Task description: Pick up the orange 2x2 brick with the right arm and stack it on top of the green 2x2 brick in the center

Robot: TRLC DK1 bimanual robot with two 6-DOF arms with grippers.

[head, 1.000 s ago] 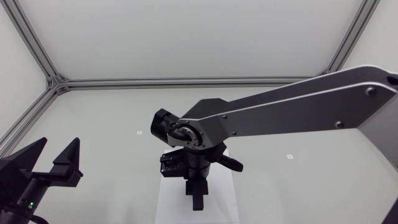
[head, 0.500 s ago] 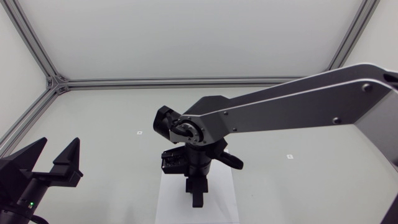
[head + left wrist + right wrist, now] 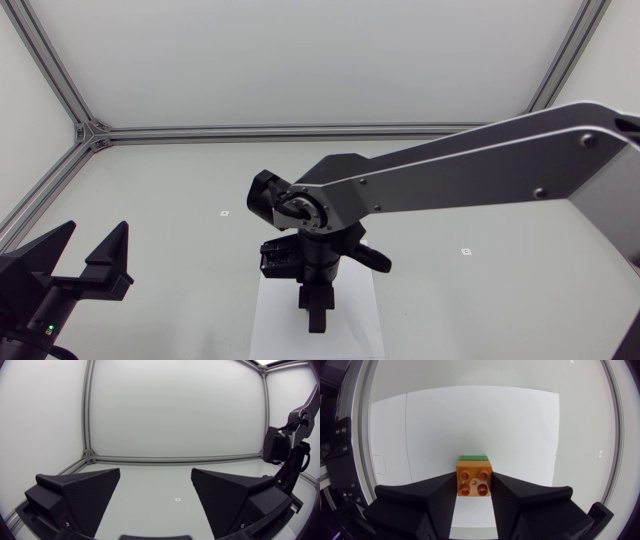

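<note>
Right hand [image 3: 474, 489]: clamped on orange brick [image 3: 474, 477].
Left hand [image 3: 156, 479]: wide, idle.
Risk: offset over green brick [image 3: 473, 458] could seat it crooked.

Looking like a robotics lab cell; being boxed in by white panels [image 3: 300, 60] and aluminium struts [image 3: 300, 131] around the table [image 3: 180, 200].

No legible text, numbers or brand marks were found in any view. One tiny left square mark [image 3: 224, 213] sat left of centre on the pale grey tabletop [image 3: 150, 200]. A matching right square mark [image 3: 465, 251] sat right of centre. Both were too small to read.
</note>
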